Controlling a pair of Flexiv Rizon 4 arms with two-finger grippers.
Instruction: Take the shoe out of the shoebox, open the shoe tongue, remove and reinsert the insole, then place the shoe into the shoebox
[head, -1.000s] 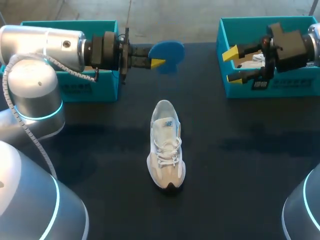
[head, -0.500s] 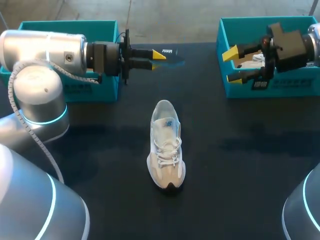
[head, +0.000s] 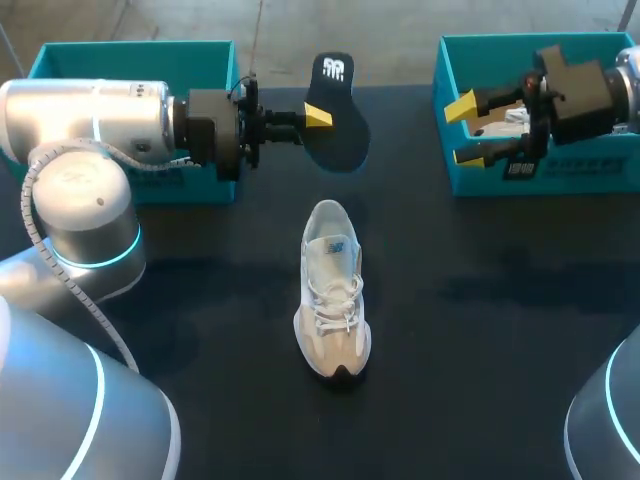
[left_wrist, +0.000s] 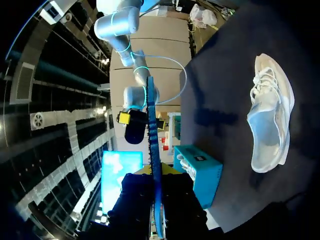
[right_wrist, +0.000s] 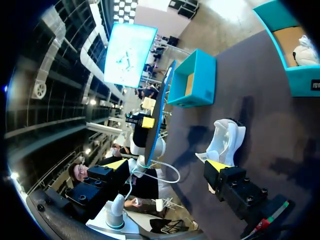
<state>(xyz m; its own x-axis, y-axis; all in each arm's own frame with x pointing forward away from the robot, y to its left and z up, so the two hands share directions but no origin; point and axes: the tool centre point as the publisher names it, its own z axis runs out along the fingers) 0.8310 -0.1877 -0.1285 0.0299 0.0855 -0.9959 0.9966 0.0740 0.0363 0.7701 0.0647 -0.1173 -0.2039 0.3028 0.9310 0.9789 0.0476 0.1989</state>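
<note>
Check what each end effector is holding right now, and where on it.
The left end effector pinches the insole at its side edge, roughly mid-length. The right end effector is open and holds nothing.

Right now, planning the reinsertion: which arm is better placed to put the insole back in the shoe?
Left. The left gripper holds the insole just beyond the shoe; the right gripper is open, off by the right shoebox.

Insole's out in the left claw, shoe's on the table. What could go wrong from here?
The left claw pinches the insole by one edge only, so it may flex or slip when pushed into the shoe. Nothing holds the shoe: the right claw hangs open by the right shoebox, so the shoe may slide.
</note>
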